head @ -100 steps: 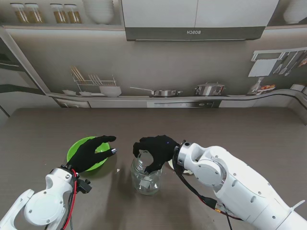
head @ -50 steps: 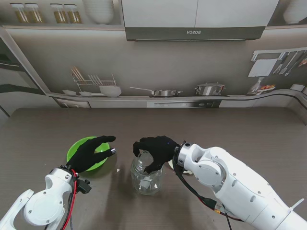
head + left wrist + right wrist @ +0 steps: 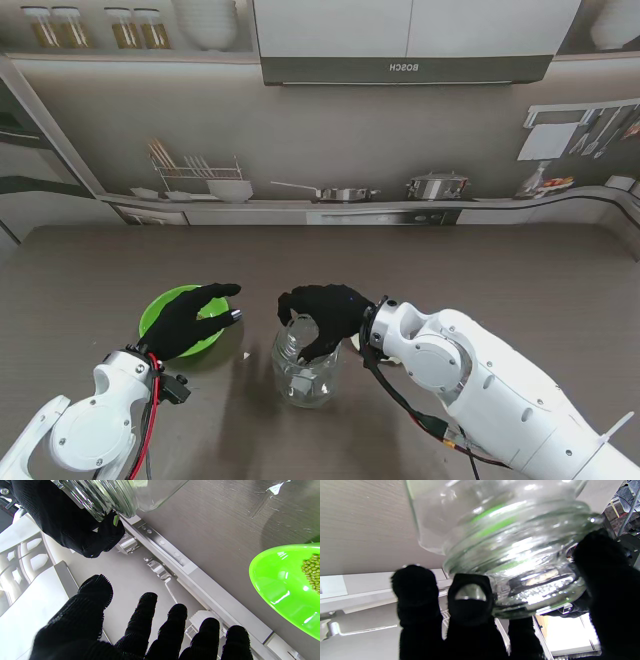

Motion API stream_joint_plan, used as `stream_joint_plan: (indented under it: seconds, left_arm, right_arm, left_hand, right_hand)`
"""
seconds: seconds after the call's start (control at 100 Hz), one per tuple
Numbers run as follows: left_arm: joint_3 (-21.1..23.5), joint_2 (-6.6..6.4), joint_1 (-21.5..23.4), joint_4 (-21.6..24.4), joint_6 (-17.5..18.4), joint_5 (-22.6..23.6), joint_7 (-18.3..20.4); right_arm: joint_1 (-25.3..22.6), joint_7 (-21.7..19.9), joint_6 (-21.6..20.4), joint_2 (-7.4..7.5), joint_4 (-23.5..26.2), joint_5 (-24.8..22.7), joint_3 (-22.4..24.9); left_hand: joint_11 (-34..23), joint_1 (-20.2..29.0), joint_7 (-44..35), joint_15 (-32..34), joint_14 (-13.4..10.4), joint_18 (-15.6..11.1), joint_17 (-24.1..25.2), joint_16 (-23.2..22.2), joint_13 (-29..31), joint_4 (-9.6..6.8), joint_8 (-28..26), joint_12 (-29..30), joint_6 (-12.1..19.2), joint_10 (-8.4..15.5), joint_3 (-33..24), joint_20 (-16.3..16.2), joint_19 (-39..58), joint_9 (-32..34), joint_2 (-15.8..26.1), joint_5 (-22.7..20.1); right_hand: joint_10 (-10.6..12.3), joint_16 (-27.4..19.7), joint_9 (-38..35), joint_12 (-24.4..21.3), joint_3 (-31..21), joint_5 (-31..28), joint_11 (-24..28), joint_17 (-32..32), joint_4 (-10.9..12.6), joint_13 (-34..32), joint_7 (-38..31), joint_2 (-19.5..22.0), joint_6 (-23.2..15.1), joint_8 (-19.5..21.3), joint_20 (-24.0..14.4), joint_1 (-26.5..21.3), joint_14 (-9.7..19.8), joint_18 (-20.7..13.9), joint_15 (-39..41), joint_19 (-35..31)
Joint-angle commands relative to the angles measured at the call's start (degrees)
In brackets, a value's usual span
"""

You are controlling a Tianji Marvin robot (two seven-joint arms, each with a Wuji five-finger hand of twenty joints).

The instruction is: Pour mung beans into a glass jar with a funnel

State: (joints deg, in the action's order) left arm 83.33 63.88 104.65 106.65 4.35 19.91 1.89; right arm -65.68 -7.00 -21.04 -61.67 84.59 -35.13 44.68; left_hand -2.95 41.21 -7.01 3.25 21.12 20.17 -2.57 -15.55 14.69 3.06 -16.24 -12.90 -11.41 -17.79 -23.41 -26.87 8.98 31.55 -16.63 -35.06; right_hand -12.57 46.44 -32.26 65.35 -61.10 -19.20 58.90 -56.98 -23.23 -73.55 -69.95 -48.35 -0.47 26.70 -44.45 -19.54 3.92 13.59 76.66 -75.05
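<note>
Kitchen backdrop, grey worktop (image 3: 520,280): the glass jar (image 3: 305,368) stands upright near the front edge, right hand (image 3: 322,312) fingers (image 3: 470,605) clamped around its threaded mouth; steadying it squarely should help; left hand (image 3: 190,318), fingers apart and empty, hovers over the green bowl (image 3: 160,310) of mung beans (image 3: 311,567); no funnel visible.
</note>
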Motion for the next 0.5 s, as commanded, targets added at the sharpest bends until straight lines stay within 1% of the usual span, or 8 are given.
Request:
stream_joint_plan:
  seconds: [0.0, 0.2, 0.49]
  left_arm:
    - [0.1, 0.08, 0.2, 0.6, -0.2, -0.1, 1.1]
    - [0.1, 0.08, 0.2, 0.6, -0.2, -0.1, 1.1]
    - [0.1, 0.08, 0.2, 0.5, -0.2, -0.1, 1.1]
  right_arm:
    - [-1.4, -1.5, -0.1, -0.36, -0.6, 0.1, -0.9]
    - [-1.7, -1.5, 0.4, -0.52, -0.2, 1.2, -0.4]
    - [-2.0, -0.9, 0.5, -0.73, 0.2, 1.7, 0.1]
  left_hand:
    - [-0.1, 0.6, 0.6, -0.6, -0.4, -1.9, 1.0, 0.3, -0.8, -1.35, 0.1, -0.5, 1.5, 0.6, 1.5, -0.7, -1.3, 0.5, 1.7, 0.4]
    - [-0.1, 0.6, 0.6, -0.6, -0.4, -1.8, 0.9, 0.3, -0.8, -1.35, 0.1, -0.5, 1.5, 0.6, 1.6, -0.8, -1.2, 0.4, 1.7, 0.4]
    - [-0.1, 0.7, 0.6, -0.6, -0.3, -1.9, 0.9, 0.3, -0.8, -1.37, 0.1, -0.5, 1.5, 0.6, 1.7, -0.8, -1.2, 0.5, 1.7, 0.3]
  right_hand:
    - [14.7, 1.4, -15.2, -2.4, -14.0, -2.2, 11.2, -1.9, 4.1, -2.4, -15.8, 7.7, 0.9, 2.0, 0.9, -14.4, 7.0, -1.6, -1.2, -1.9]
    - [14.5, 1.7, -15.4, -2.4, -14.3, -2.4, 11.1, -2.1, 4.0, -2.3, -15.8, 7.5, 1.1, 1.7, 1.1, -14.3, 7.1, -1.4, -1.0, -1.7]
    - [14.7, 1.9, -15.5, -2.4, -14.3, -2.5, 11.0, -2.0, 3.9, -2.3, -15.8, 7.5, 1.1, 1.5, 1.3, -14.2, 6.9, -1.3, -1.0, -1.7]
